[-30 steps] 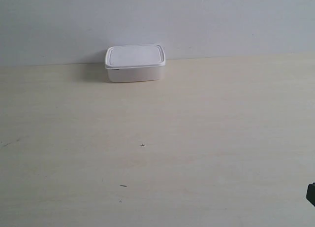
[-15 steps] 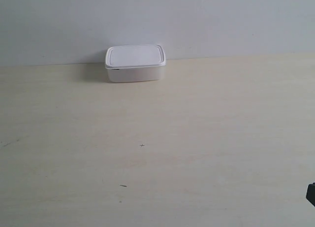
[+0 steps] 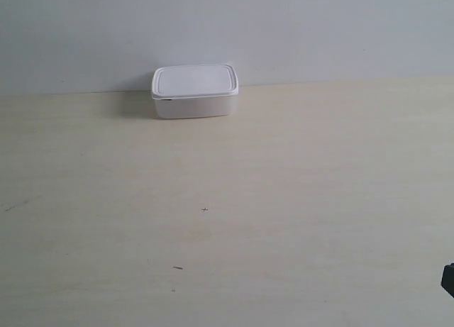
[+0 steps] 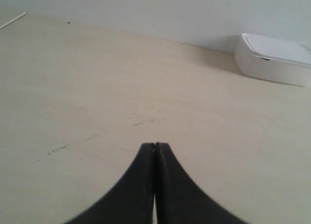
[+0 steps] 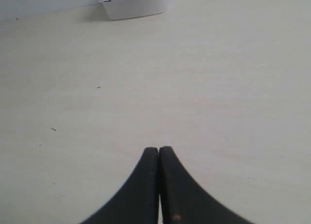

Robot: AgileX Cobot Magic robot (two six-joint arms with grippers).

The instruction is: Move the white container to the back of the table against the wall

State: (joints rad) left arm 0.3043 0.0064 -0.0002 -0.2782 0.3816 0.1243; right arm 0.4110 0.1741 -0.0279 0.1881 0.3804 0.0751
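Observation:
The white container [image 3: 194, 91] stands lidded at the back of the cream table [image 3: 284, 199], right where the tabletop meets the pale grey-blue wall [image 3: 319, 29]. It also shows far off in the left wrist view as the white container [image 4: 274, 59] and in the right wrist view as the white container [image 5: 136, 3]. My left gripper [image 4: 154, 145] is shut and holds nothing, well away from the box. My right gripper [image 5: 159, 149] is likewise shut and empty, far from it. A dark sliver of an arm [image 3: 448, 279] peeks in at the exterior view's right edge.
Small dark specks [image 3: 205, 209] dot the tabletop. A thin pale strip [image 4: 12, 21] lies at the table's far edge in the left wrist view.

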